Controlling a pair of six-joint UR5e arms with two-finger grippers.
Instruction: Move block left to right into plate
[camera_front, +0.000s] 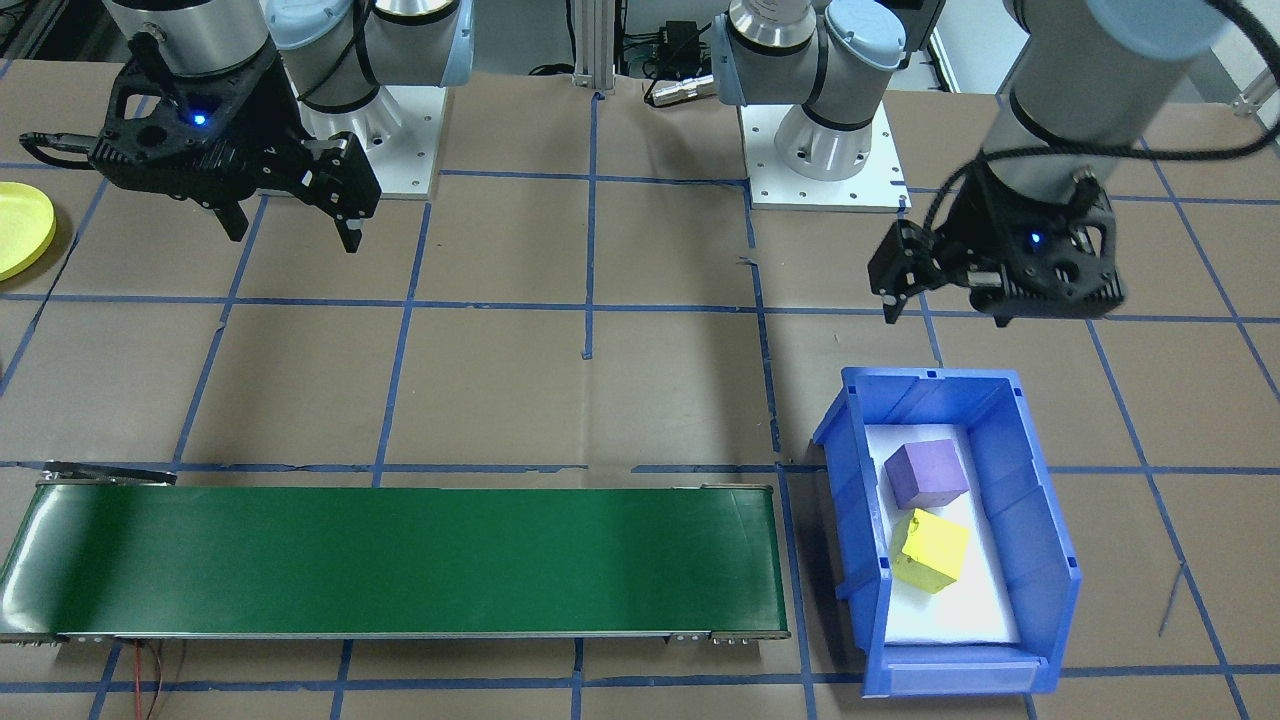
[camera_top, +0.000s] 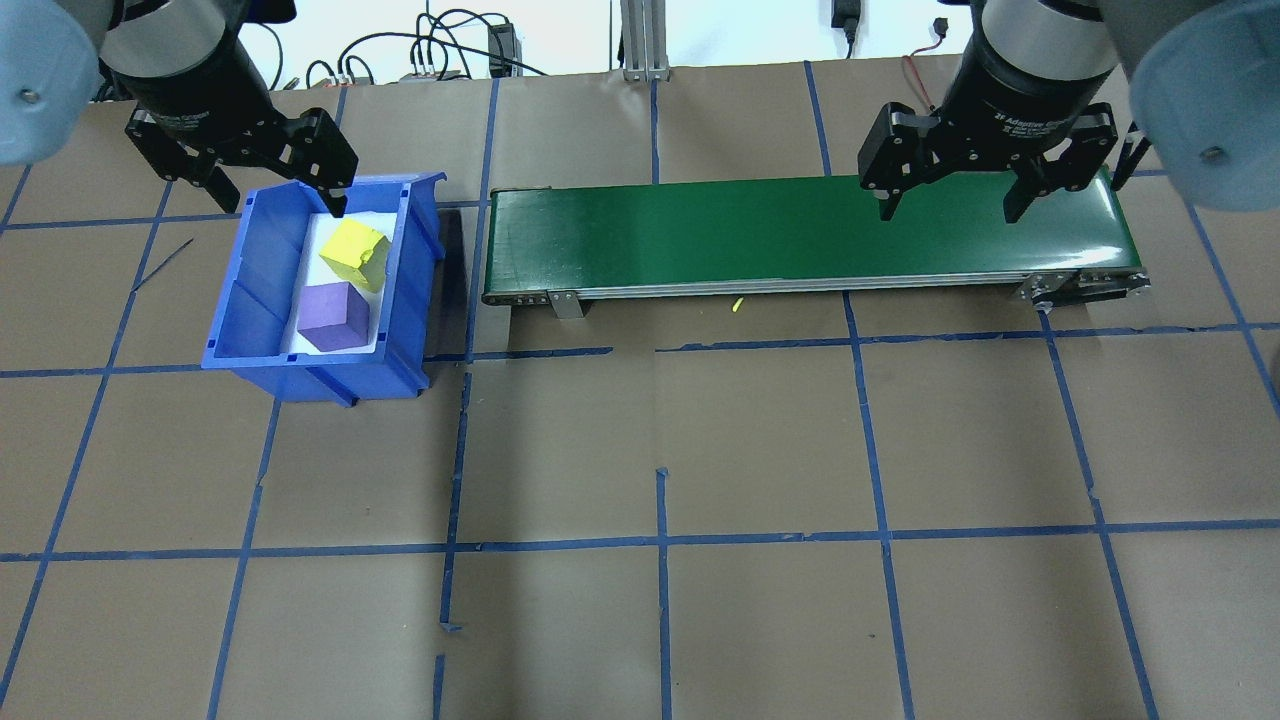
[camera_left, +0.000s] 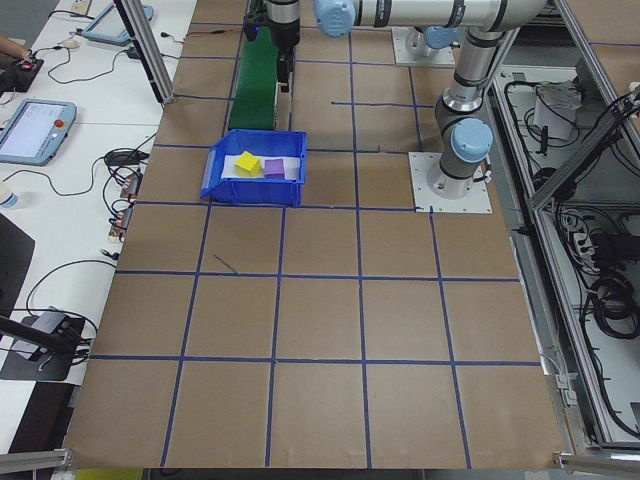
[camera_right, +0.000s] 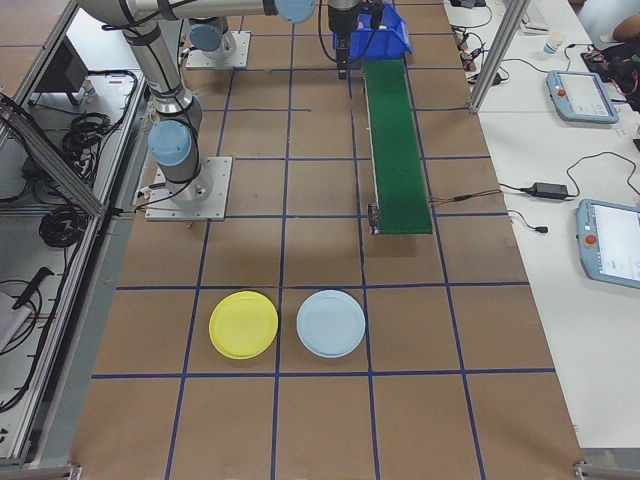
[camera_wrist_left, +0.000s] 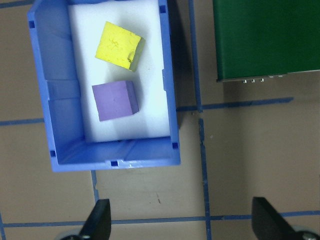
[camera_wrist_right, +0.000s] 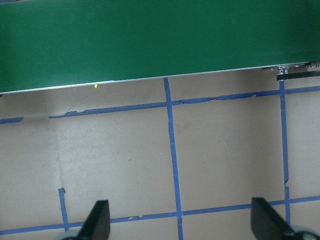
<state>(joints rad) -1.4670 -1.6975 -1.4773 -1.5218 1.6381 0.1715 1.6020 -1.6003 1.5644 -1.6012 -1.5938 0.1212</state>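
Note:
A yellow block (camera_top: 353, 252) and a purple block (camera_top: 335, 315) lie side by side in a blue bin (camera_top: 250, 300) at the table's left end. In the left wrist view the yellow block (camera_wrist_left: 119, 43) and the purple block (camera_wrist_left: 115, 100) show from above. My left gripper (camera_top: 285, 195) hangs open above the bin's far end and holds nothing. Over the bare table beside the green conveyor my right gripper (camera_top: 948, 205) is open and holds nothing too. The yellow plate (camera_right: 243, 324) lies flat on the table at the robot's far right; its edge also shows as the plate (camera_front: 20, 228).
A long green conveyor belt (camera_top: 800, 235) runs from beside the bin toward the right. A light blue plate (camera_right: 331, 323) lies next to the yellow one. The table is brown paper with blue tape lines. Tablets and cables sit on side benches.

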